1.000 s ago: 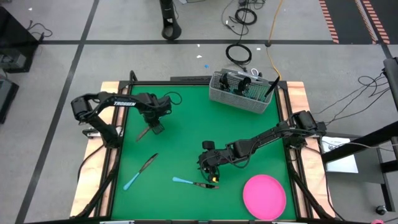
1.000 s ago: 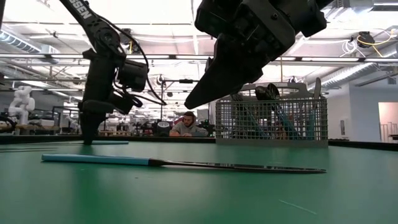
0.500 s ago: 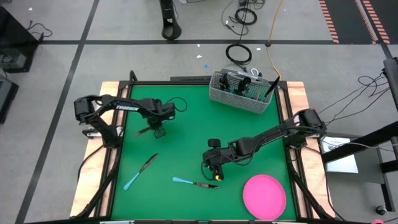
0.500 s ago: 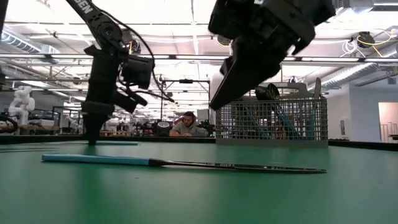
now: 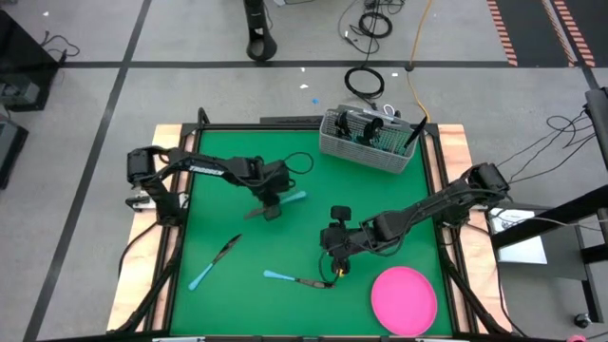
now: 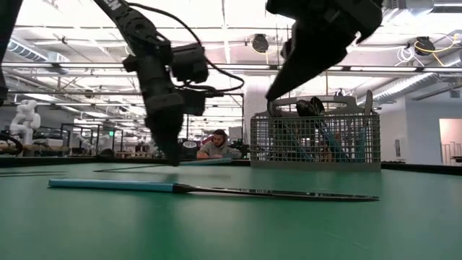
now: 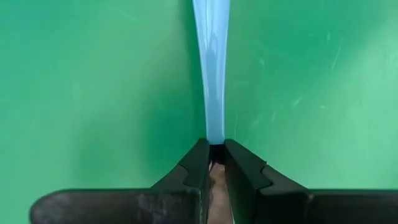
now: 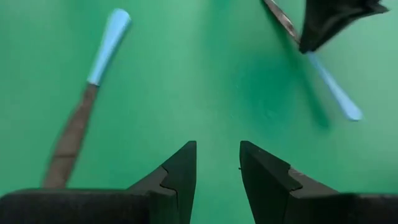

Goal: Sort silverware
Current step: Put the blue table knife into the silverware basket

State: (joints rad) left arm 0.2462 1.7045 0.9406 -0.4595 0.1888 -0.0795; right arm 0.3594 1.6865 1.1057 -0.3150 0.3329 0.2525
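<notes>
My left gripper [image 5: 271, 205] is shut on a piece of silverware near the table's middle. Its light blue handle [image 5: 296, 197] sticks out toward the right, its dark head [image 5: 253, 216] toward the left. My right gripper [image 5: 334, 268] hangs open, right of that and nearer the front, above the green mat, with nothing between its fingers [image 8: 217, 155]. A second piece [image 5: 296, 279] lies flat just below it, also seen in the low view [image 6: 209, 190]. A third piece [image 5: 215, 262] lies flat at the near left. My left gripper pinches the piece between its two fingers where the blue handle [image 7: 216, 138] meets the dark head. The fingers [image 7: 198, 163] come steeply from above and lie across the piece. It sits about level, low over the mat [image 6: 206, 162]; I cannot tell whether it is clear.
A grey wire-mesh caddy [image 5: 370, 142] holding more silverware stands at the far right of the mat. A pink round plate [image 5: 404, 299] lies at the near right corner. Wooden borders [image 5: 456, 161] frame the green mat. A person sits far behind the table [image 6: 216, 144].
My left gripper has gone toward the table's right edge and tipped, taking the piece of silverware along; its blue handle now shows on the right of the fingers. My right gripper has risen and shifted a little to the right, away from the piece lying below it.
</notes>
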